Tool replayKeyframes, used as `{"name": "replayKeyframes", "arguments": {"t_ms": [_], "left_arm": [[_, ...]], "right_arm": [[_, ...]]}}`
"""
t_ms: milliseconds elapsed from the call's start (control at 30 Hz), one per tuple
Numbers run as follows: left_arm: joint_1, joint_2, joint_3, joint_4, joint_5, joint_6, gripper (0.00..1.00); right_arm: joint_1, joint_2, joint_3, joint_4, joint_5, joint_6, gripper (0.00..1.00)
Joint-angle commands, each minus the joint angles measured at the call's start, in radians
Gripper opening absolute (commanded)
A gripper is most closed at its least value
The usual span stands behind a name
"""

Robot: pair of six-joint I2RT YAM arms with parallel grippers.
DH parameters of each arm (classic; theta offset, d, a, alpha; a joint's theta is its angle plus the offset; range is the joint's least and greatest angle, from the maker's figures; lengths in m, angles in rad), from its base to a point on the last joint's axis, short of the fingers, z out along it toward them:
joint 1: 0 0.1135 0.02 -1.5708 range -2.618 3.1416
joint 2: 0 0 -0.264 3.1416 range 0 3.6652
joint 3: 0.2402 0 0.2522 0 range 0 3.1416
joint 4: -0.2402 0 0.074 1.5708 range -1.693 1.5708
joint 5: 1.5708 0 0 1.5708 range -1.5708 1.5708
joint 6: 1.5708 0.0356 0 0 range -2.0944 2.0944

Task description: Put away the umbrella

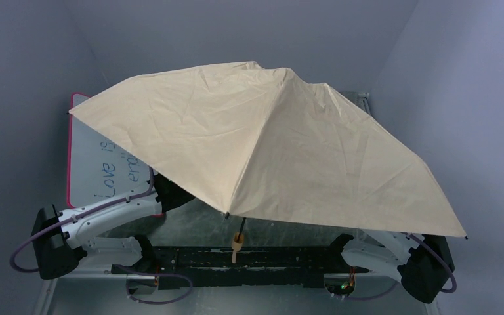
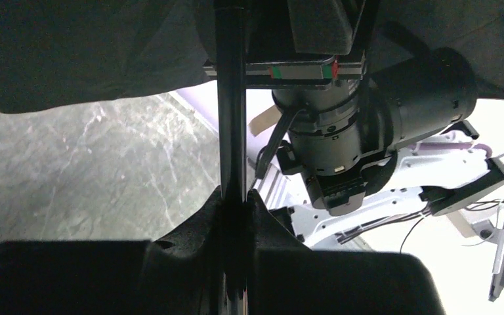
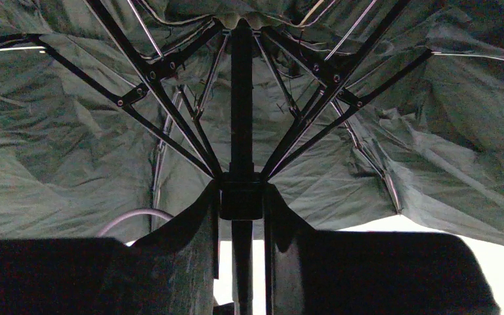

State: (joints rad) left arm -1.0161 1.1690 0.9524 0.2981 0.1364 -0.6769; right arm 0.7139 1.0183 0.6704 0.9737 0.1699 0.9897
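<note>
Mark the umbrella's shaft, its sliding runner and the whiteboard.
umbrella shaft [image 2: 231, 111]: left wrist view, bare black tube mid-length.
umbrella runner [image 3: 241, 195]: right wrist view, front of the black collar.
whiteboard [image 1: 95, 164]: top external view, written-on white face.

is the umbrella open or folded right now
Open. In the top view the umbrella spreads its tan cloth wide over the table; from below, its black ribs fan out from the shaft.

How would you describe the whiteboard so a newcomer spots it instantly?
The open beige umbrella fills most of the top view. Peeking out from under its left edge lies a whiteboard. Its pink frame and handwriting appear on nothing else here.
</note>
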Motion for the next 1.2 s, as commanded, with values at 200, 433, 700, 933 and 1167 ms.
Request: {"name": "replayKeyframes", "arguments": {"t_ms": [200, 433, 700, 933, 1167], "left_arm": [[0.015, -0.008, 0.024, 0.087, -0.038, 0.042, 0.06], [0.015, -0.004, -0.062, 0.084, 0.037, 0.012, 0.38], [0.014, -0.048, -0.107, -0.003, 0.04, 0.035, 0.42], [0.014, -0.108, -0.131, -0.078, 0.031, 0.058, 0.41], [0.014, -0.125, -0.127, -0.111, 0.042, 0.076, 0.24]], "right_arm": [[0.061, -0.077, -0.008, -0.182, 0.146, 0.006, 0.0], [0.06, -0.038, 0.074, -0.141, 0.239, 0.033, 0.0], [0.06, -0.022, 0.148, -0.118, 0.267, -0.092, 0.0], [0.054, -0.031, 0.182, -0.144, 0.277, -0.167, 0.0], [0.05, -0.023, 0.197, -0.162, 0.249, -0.185, 0.0]]}}
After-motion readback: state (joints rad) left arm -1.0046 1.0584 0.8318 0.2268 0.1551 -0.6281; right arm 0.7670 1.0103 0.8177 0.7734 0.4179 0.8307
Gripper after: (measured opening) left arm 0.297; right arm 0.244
